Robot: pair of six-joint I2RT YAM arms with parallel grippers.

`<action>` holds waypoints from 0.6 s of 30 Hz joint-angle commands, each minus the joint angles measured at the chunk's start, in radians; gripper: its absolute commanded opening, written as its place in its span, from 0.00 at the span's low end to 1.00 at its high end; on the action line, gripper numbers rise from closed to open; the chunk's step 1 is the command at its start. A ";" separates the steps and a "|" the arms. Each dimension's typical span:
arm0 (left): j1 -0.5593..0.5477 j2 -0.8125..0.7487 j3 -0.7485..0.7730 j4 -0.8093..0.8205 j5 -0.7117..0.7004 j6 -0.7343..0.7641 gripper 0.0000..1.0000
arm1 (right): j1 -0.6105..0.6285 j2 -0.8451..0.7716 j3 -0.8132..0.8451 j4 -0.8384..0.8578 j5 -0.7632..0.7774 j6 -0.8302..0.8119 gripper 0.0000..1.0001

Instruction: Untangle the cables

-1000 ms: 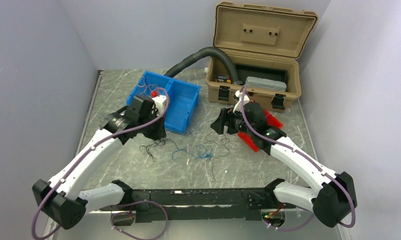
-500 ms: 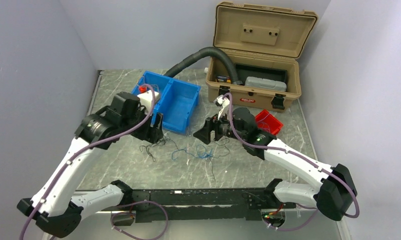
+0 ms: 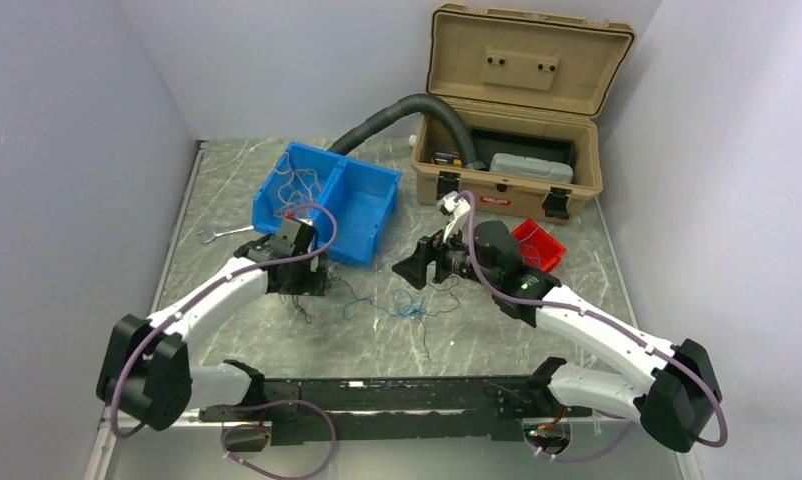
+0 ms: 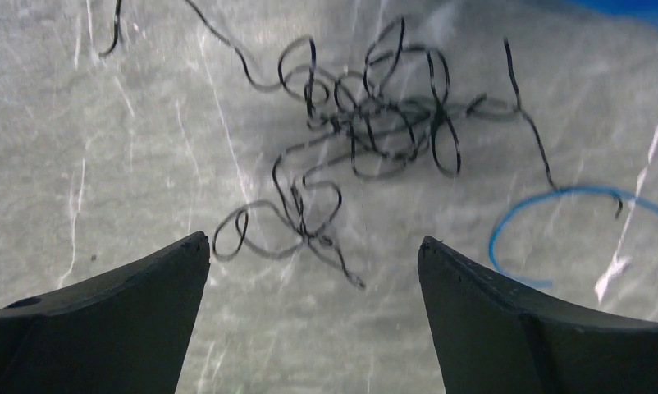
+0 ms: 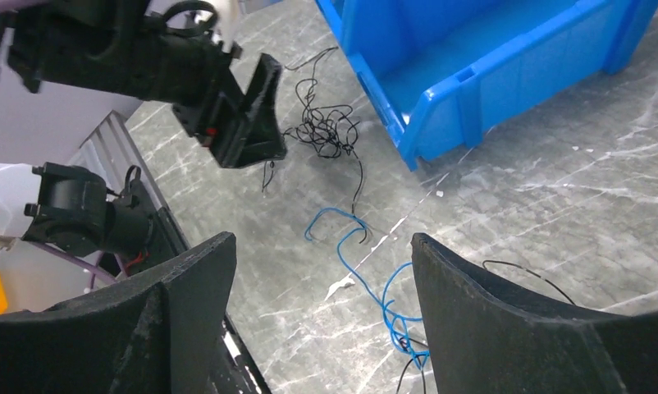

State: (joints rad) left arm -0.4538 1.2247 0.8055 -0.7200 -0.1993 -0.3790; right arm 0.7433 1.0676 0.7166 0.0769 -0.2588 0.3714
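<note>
- Big change: our left arm has dropped from its raised pose half a second ago. The left claw [image 4: 313, 246] now sits low, just in front of the near left corner of the open blue plastic bin [image 3: 362, 240].
- Its fingers are spread wide with nothing between them. The knotted clump of thin black wire [image 4: 367, 123] lies flat on the grey marbled tabletop [image 4: 104, 123], right ahead of the tips.
- We read that as lining up for a grab on the black clump. No contact yet, so no untangling has started on this one.
- The loose curly blue wire [image 5: 350, 238] lies in front of the bin's near right corner, apart from the black clump apart from one stray black strand reaching it.
- The right claw [image 5: 322, 246] hangs just right of the bin's near right corner, also spread and empty. It has barely shifted in the last half second, though a second ago it was further right.
- The wires look the same as before.
</note>
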 commanded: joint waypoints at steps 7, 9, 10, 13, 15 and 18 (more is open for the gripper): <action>0.061 0.214 -0.006 0.281 -0.059 -0.038 0.66 | 0.002 -0.051 0.011 0.003 0.038 -0.039 0.81; 0.063 0.208 0.000 0.259 -0.041 -0.032 0.28 | 0.002 -0.044 0.016 -0.011 0.043 -0.045 0.81; 0.064 0.193 0.004 0.241 -0.023 -0.026 0.06 | 0.002 -0.042 0.016 -0.016 0.045 -0.048 0.81; 0.056 0.105 0.025 0.156 0.062 -0.008 0.00 | 0.002 -0.037 -0.002 0.003 0.050 -0.047 0.81; 0.037 0.029 0.051 0.085 0.142 0.005 0.00 | 0.001 -0.023 -0.013 0.027 0.038 -0.043 0.81; -0.010 -0.064 0.135 -0.055 0.286 0.042 0.00 | 0.003 0.022 -0.007 0.058 -0.011 -0.048 0.81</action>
State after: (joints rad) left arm -0.4129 1.2968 0.8169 -0.6178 -0.1184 -0.3889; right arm 0.7429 1.0458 0.7097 0.0631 -0.2291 0.3420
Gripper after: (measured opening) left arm 0.009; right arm 0.811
